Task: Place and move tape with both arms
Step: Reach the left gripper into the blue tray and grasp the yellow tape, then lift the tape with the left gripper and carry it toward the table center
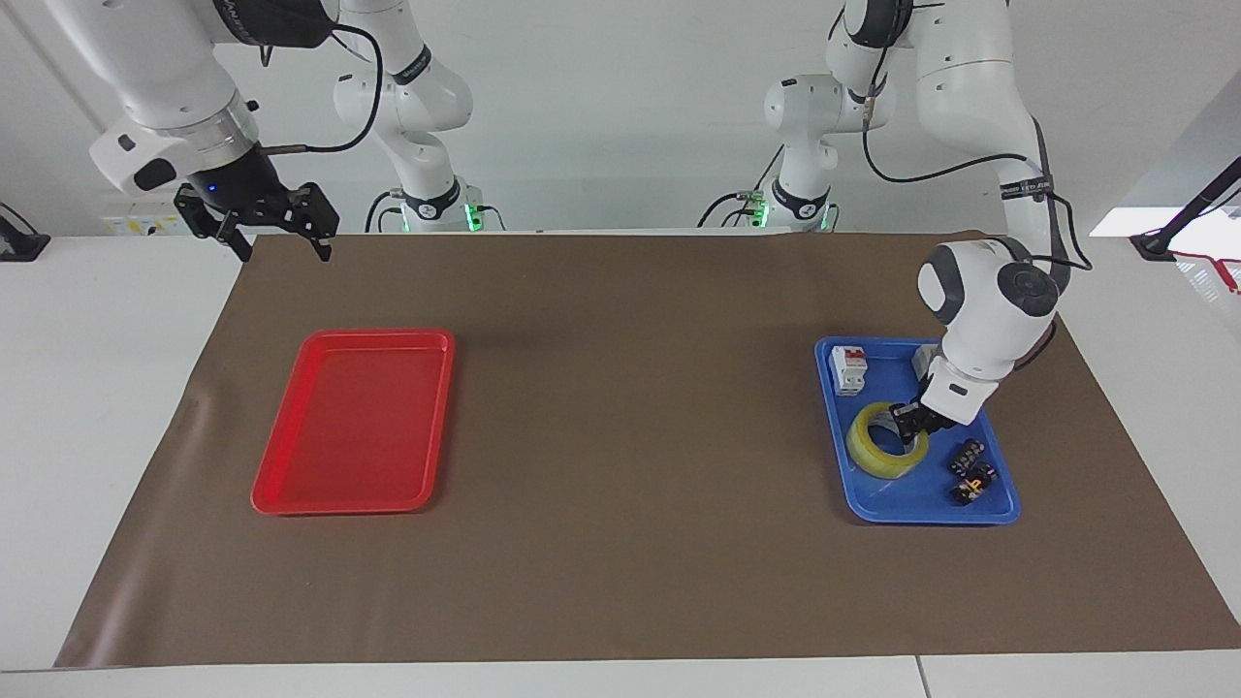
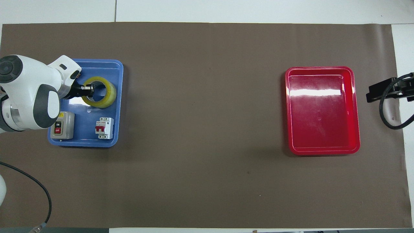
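The tape (image 1: 884,443) (image 2: 99,92) — a yellow see-through ring — lies in the blue tray (image 1: 999,499) (image 2: 119,97), the left end effector (image 1: 909,420) (image 2: 88,89) clamped across its wall. Only the facing view shows small black parts (image 1: 971,470); only overhead, most of the on-off switch box (image 2: 62,125). The right end effector (image 1: 281,237) waits, fingers apart, above the tabletop's edge.

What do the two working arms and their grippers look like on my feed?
Both are glossy white, rounded, jointed arms with dark grey or black joint caps and loose black cables. The left gripper and right gripper are black, two-fingered. A small blue light shows at the right wrist, below a silver ring.
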